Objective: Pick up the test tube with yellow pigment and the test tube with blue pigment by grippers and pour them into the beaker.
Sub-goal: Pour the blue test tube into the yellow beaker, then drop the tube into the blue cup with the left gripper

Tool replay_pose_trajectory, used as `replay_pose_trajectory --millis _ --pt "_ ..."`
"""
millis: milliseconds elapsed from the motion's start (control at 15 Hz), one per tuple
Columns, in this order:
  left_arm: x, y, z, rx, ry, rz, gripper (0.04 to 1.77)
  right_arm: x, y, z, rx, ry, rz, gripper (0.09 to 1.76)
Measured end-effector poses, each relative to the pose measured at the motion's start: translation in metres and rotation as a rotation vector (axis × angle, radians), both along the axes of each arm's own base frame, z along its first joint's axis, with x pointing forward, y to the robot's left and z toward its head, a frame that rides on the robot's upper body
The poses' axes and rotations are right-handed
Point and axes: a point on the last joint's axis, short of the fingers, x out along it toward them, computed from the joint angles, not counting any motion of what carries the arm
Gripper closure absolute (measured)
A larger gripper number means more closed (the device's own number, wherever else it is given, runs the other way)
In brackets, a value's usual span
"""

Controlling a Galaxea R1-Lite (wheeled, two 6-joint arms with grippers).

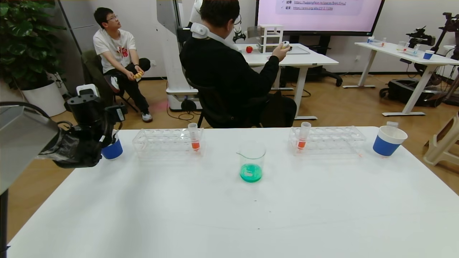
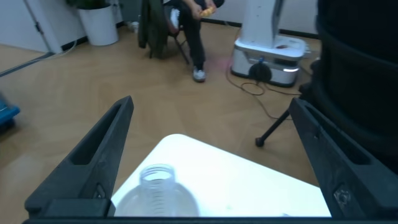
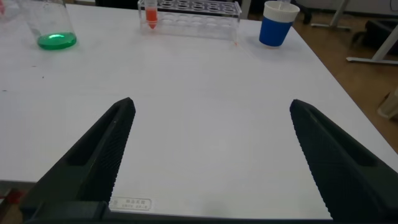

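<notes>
The beaker stands mid-table with green liquid at its bottom; it also shows in the right wrist view. My left gripper hovers open over the left blue-and-white cup. In the left wrist view the left gripper is open, and a clear tube's open mouth stands below it; its tip colour is hidden. My right gripper is open and empty above the table's near right part, out of the head view. No yellow or blue tip shows.
Two clear racks each hold one orange-red tube. A second blue-and-white cup stands at the far right, with a clear tube top showing. People sit beyond the table's far edge.
</notes>
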Motion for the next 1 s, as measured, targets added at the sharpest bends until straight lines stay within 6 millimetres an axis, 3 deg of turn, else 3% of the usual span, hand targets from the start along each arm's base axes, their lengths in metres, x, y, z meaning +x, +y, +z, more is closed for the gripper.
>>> replay_pose_trajectory --millis 200,467,800,1000 --pt "-0.020 -0.044 0.027 0.004 -0.024 -0.133 0.07 0.000 0.000 0.000 0.000 0.000 0.000 0.11" --pt "-0.072 -0.068 0.060 0.043 -0.017 -0.348 0.07 0.000 0.000 0.000 0.000 0.000 0.000 0.11" --pt "-0.149 -0.062 0.101 0.089 0.025 -0.376 0.07 0.000 0.000 0.000 0.000 0.000 0.000 0.11" --pt "-0.196 -0.035 0.117 0.155 0.029 -0.277 0.07 0.000 0.000 0.000 0.000 0.000 0.000 0.11"
